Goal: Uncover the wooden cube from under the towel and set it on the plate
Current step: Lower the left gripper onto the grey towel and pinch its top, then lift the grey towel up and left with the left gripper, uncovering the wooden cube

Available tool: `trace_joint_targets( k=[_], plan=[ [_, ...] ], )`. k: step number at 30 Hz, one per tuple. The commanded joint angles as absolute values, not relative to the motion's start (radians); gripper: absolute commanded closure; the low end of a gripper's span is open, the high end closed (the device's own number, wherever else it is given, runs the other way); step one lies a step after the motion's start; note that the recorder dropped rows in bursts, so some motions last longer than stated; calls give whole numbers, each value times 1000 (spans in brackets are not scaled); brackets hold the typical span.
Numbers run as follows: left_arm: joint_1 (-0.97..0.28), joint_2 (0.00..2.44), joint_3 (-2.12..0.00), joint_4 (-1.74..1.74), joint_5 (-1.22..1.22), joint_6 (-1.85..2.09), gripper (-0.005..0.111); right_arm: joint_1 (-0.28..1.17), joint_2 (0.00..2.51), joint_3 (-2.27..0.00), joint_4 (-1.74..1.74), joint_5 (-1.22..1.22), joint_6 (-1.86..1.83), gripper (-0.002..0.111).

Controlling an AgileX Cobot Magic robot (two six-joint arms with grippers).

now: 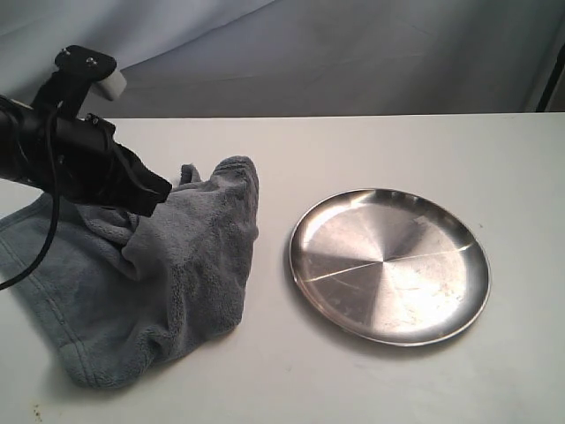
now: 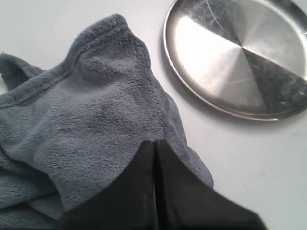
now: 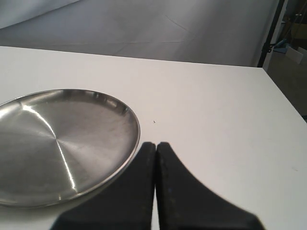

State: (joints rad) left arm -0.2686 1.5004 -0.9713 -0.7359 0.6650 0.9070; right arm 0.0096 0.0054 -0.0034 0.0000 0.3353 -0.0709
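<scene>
The grey-blue towel (image 1: 185, 274) lies bunched on the left of the table, and one fold is drawn up into a peak. My left gripper (image 1: 159, 196) is shut on that fold; in the left wrist view its closed tips (image 2: 154, 143) press into the towel (image 2: 96, 105). The steel plate (image 1: 388, 265) sits empty to the right of the towel, also in the left wrist view (image 2: 240, 52). My right gripper (image 3: 156, 143) is shut on nothing, up in the air, clear of the plate (image 3: 57, 143); it is out of the exterior view. The wooden cube is hidden.
The white table (image 1: 397, 150) runs back to a grey cloth backdrop (image 1: 353, 53). In the right wrist view the table's side edge (image 3: 288, 115) drops off beyond the plate, with a dark stand (image 3: 268, 38) behind it.
</scene>
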Motion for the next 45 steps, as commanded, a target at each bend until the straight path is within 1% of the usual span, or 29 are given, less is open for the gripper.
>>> trace_joint_targets(
  k=[1, 3, 6, 9, 12, 14, 16, 18, 25, 28, 33, 38, 45],
  plan=[
    [-272, 1503, -953, -748, 687, 915, 103, 12, 0, 0, -8, 335, -73, 108],
    [-272, 1505, -933, -746, 660, 922, 99, 12, 0, 0, -8, 335, -73, 108],
    [-272, 1523, -919, -744, 648, 924, 88, 12, 0, 0, -8, 335, -73, 108],
    [-272, 1559, -919, -747, 650, 926, 69, 12, 0, 0, -8, 335, -73, 108],
    [-272, 1603, -919, -769, 650, 928, 45, 12, 0, 0, -8, 335, -73, 108],
    [-272, 1635, -919, -812, 652, 928, 33, 12, 0, 0, -8, 335, -73, 108],
    [-272, 1658, -919, -838, 654, 953, 26, 12, 0, 0, -8, 335, -73, 108],
    [-272, 1674, -919, -844, 654, 980, 23, 12, 0, 0, -8, 335, -73, 108],
    [-272, 1674, -919, -844, 638, 1001, 24, 12, 0, 0, -8, 335, -73, 108],
    [-272, 1674, -919, -850, 610, 1001, 28, 12, 0, 0, -8, 335, -73, 108],
    [-272, 1679, -919, -859, 598, 997, 42, 12, 0, 0, -8, 335, -73, 108],
    [-272, 1701, -919, -849, 596, 1012, 62, 12, 0, 0, -8, 335, -73, 108],
    [-272, 1752, -919, -848, 600, 1033, 84, 12, 0, 0, -8, 335, -73, 108]
  ],
)
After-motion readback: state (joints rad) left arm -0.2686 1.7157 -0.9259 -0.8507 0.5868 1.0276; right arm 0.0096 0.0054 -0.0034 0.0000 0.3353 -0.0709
